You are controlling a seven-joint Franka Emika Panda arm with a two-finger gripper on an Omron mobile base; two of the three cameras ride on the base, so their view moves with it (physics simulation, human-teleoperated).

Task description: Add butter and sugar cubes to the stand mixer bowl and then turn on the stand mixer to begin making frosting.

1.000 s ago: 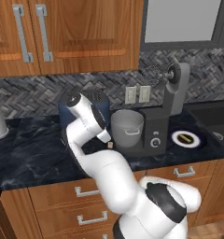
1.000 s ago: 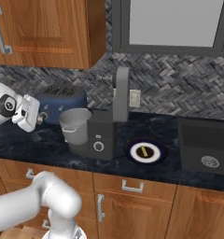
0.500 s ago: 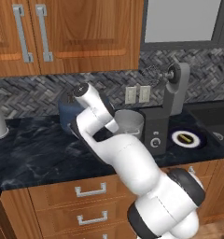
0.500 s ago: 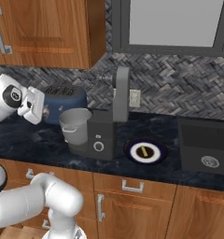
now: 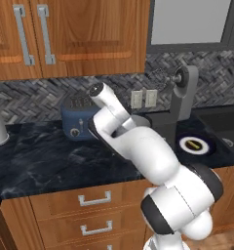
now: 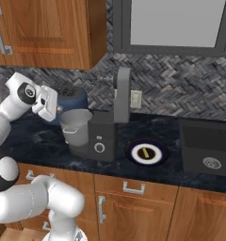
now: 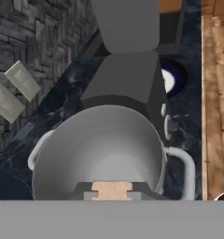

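Sugar, a pale tan cube (image 7: 112,190), sits pinched between my gripper's (image 7: 112,192) dark fingertips at the bottom of the hand view; it looks flat-faced and blocky, a little wider than the gap it fills. I can make out just one tan block there and cannot tell whether a second is behind it. The cube hangs right over the near rim of the stand mixer bowl (image 7: 76,154), not yet inside it.

The bowl is pale grey metal, round, with a looped handle on each of two opposite sides, and its inside looks smooth and bare from what I can see. It stands on the base of the stand mixer (image 6: 110,127), a dark grey machine whose head is tilted up, with a round silver-rimmed knob on the front of its base. In the right base view the hand (image 6: 45,104) is just beside the bowl's (image 6: 76,126) rim, on the toaster's side.

On the counter (image 6: 39,141) past the mixer lies a dark-rimmed plate (image 6: 132,155) with a white ring and a dark centre, and on it the butter (image 6: 144,153), a small yellowish stick lying at an angle. A navy toaster (image 5: 77,119) stands against the backsplash behind the arm.
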